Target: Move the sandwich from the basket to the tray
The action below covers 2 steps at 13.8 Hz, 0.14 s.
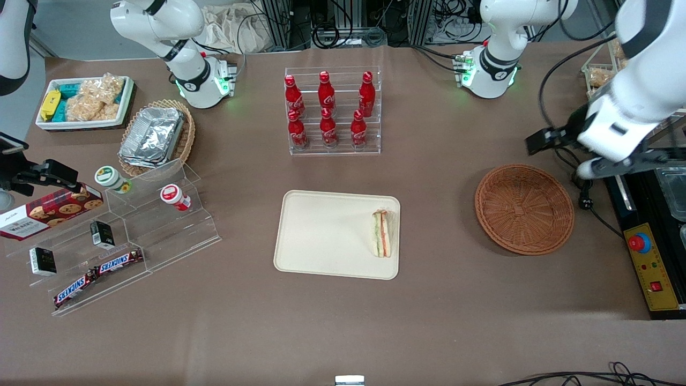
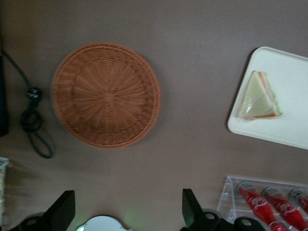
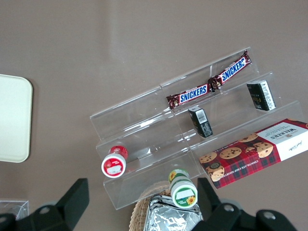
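Sandwich (image 1: 381,233): one triangular wedge, pale bread with orange, red and green filling layers, lying on the tray (image 1: 321,236) close against the rim at the tray's end nearest the basket; the wrist view shows it (image 2: 259,97) flat on the cream surface (image 2: 288,120), just inside the rim. Tray: cream-beige rectangle with rounded corners and a low raised rim, set mid-table, nearer the front edge of the table than the bottle rack. Basket (image 1: 524,208): round, shallow, reddish-brown wicker, standing toward the working arm's end of the table, apart from the tray, with nothing in it; the wrist view looks down into its bare woven floor (image 2: 106,95). Gripper (image 1: 552,140): raised off the table above the edge at the working arm's end, past the basket, holding nothing; its two dark fingers (image 2: 191,209) stand wide apart in the wrist view. Bottle rack (image 1: 333,110): clear acrylic stand carrying six red cola bottles, toward the table's rear edge, farther from the front camera than the tray. Black cable (image 2: 33,120): looped on the brown table surface just beside the basket.
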### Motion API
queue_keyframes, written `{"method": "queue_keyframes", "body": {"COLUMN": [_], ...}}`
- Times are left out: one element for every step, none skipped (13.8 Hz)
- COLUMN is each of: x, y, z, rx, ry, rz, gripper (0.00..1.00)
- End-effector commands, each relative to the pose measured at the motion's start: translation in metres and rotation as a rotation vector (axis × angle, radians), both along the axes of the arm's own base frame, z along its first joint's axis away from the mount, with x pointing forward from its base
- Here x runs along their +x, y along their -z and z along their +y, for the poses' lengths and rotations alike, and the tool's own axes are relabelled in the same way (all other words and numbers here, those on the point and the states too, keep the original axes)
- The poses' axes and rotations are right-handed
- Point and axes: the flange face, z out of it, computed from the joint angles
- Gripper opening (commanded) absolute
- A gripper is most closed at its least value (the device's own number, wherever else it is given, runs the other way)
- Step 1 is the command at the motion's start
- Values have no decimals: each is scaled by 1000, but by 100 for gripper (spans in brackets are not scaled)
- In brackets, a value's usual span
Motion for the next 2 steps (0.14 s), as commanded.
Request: {"method": "queue_keyframes", "body": {"x": [1, 2], "y": [1, 0], "z": [-2, -3], "rx": [24, 23], "ry": [26, 9], "rz": [8, 5], "gripper": [100, 100]}}
